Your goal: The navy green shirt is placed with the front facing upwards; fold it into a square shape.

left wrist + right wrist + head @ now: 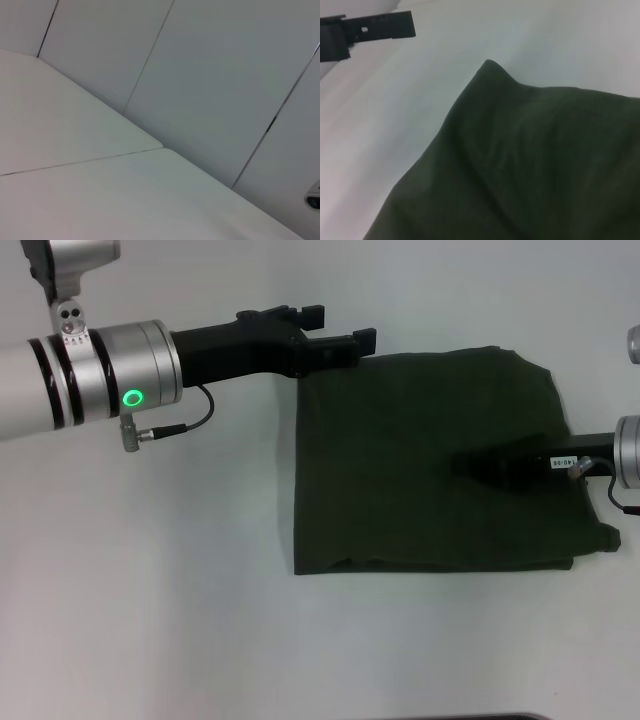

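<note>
Head view: shirt already near-square on table, little left; left gripper apart at far corner, right gripper on cloth, fingers unclear.

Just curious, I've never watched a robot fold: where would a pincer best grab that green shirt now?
Probably the far left corner of the navy green shirt, coming in from the left, where the left pincer is. The cloth lies flat, so only its edges and corners offer a liftable lip.

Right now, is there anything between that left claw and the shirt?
Nothing: in the head view the left gripper hangs right at the shirt's far left corner, only bare white table around it.
</note>
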{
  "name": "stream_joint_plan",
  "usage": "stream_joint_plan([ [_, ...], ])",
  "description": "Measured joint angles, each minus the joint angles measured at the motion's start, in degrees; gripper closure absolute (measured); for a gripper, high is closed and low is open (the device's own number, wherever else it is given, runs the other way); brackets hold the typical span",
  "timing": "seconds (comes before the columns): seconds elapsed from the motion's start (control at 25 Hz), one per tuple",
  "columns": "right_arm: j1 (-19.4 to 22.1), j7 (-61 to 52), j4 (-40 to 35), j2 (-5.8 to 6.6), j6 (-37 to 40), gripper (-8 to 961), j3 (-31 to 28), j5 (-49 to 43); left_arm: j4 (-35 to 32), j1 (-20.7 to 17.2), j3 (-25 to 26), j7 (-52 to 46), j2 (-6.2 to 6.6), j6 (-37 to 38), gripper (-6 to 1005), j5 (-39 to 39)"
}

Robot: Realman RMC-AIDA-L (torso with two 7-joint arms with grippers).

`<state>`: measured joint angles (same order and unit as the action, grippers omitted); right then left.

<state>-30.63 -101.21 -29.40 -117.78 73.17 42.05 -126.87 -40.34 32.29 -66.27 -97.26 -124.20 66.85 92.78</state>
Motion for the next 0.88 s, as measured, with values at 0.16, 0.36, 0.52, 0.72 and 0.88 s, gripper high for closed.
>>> stream_joint_plan([
  [0.16, 0.09, 0.64, -1.71, -0.22, 2.04, 955, -0.42, 0.85, -0.04, 0.12, 0.00, -0.01, 0.01, 0.00, 62, -0.06],
  [0.36, 0.41, 1.44, -4.55, -0.25, 5.80, 954, -0.42, 3.36, -0.36, 0.22, 0.15, 0.00, 0.07, 0.01, 62, -0.13],
  [0.52, -0.62, 2.18, -4.78, -0.56, 8.42, 954, -0.08, 3.81, -0.52, 0.52, 0.19, 0.02, 0.06, 0.04, 61, -0.15],
  [0.72, -2.45, 3.75, -3.94, -1.62, 10.28, 954, 0.54, 3.69, -0.58, 0.61, 0.18, 0.04, 0.01, 0.04, 61, -0.15],
  [0.88, -3.94, 4.51, -1.92, -1.76, 10.67, 954, 2.16, 3.83, -0.58, 0.61, 0.27, 0.05, 0.01, -0.04, 61, -0.16],
])
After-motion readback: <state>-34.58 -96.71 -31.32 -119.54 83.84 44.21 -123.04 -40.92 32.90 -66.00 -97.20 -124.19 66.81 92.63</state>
